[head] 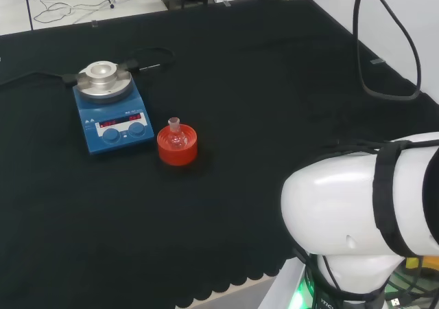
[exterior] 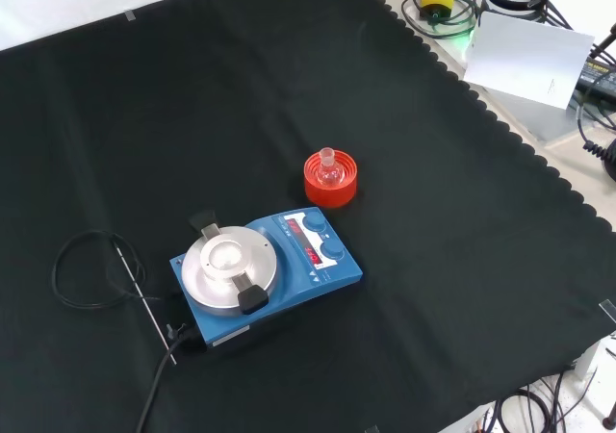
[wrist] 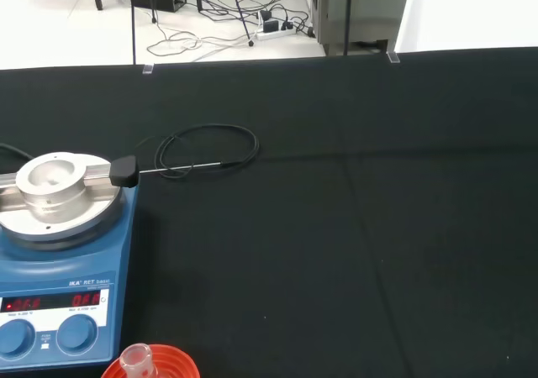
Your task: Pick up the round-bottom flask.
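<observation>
Black cloth covers the bench; mid-cloth, the small clear glass round-bottom flask [head: 175, 134] stands neck-up in its red ribbed ring stand [head: 178, 146] beside the blue stirrer plate [head: 112, 121], apparently ahead of my wrist; whether my fingers are open, I cannot tell.

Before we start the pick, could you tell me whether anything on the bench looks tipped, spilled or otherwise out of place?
Nothing stands out. The round-bottom flask sits upright in its red ribbed stand, beside the blue hotplate stirrer. The stirrer's probe cable lies coiled on the black cloth, with no spill or breakage visible.
</observation>
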You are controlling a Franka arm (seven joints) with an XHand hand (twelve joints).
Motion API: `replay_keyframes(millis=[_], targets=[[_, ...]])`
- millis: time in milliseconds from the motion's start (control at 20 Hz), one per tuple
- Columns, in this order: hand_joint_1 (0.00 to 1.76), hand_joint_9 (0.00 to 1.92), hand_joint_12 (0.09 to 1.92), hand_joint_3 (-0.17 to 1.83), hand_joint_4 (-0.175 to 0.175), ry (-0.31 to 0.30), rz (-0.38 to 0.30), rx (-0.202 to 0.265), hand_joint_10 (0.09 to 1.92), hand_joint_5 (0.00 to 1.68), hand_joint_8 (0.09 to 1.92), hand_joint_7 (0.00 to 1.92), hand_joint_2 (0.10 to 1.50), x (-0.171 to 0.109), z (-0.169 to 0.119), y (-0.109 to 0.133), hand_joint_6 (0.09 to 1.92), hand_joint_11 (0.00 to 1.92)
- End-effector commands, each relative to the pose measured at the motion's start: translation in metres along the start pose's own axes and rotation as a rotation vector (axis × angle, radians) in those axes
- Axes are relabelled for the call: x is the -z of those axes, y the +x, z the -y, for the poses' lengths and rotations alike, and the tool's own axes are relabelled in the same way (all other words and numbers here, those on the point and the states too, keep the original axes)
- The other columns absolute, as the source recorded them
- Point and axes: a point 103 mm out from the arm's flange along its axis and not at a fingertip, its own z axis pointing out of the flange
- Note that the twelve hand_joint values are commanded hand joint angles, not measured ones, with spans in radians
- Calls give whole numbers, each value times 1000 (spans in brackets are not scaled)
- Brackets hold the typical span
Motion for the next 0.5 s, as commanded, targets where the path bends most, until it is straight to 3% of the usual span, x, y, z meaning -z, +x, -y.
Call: replay_keyframes(millis=[50,350,500], targets=[[91,299,1375,263,-23,9,-16,-13,679,351,609,158,1295,-24,-10,2,332,105],[139,314,1373,249,-27,34,-48,-9,679,365,612,167,1278,-59,-27,-13,326,119],[197,329,1373,237,-29,49,-65,25,681,371,616,173,1251,-82,-46,-26,320,128]])
